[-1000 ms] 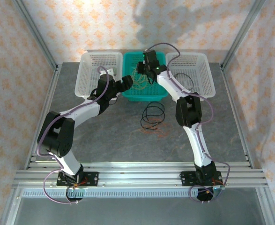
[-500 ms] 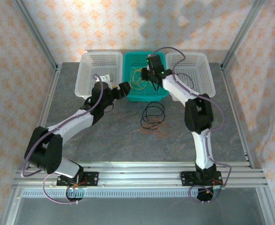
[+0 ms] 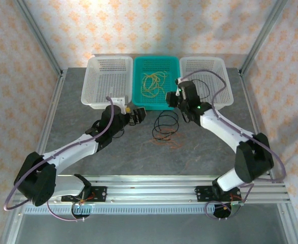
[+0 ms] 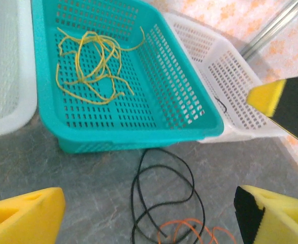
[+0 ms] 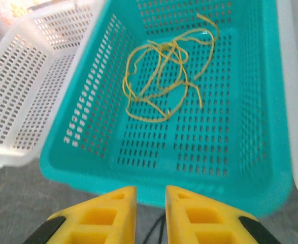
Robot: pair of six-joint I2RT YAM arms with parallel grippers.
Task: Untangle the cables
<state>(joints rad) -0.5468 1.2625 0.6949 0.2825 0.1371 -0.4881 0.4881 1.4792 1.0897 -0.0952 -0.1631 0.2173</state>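
A tangled yellow cable lies loose in the teal basket. On the table in front of that basket, a black cable lies in loops, crossing an orange cable at its near end. My left gripper hangs wide open to the left of the black loops, holding nothing. My right gripper hovers at the teal basket's front right corner. Its fingers stand a narrow gap apart and hold nothing.
White baskets flank the teal one along the back. A thin black wire lies in the right basket. Metal frame posts stand at the table's back corners.
Both arms have pulled back from the teal basket toward the near side. The right gripper has left the basket's inside and the yellow cable stays there.
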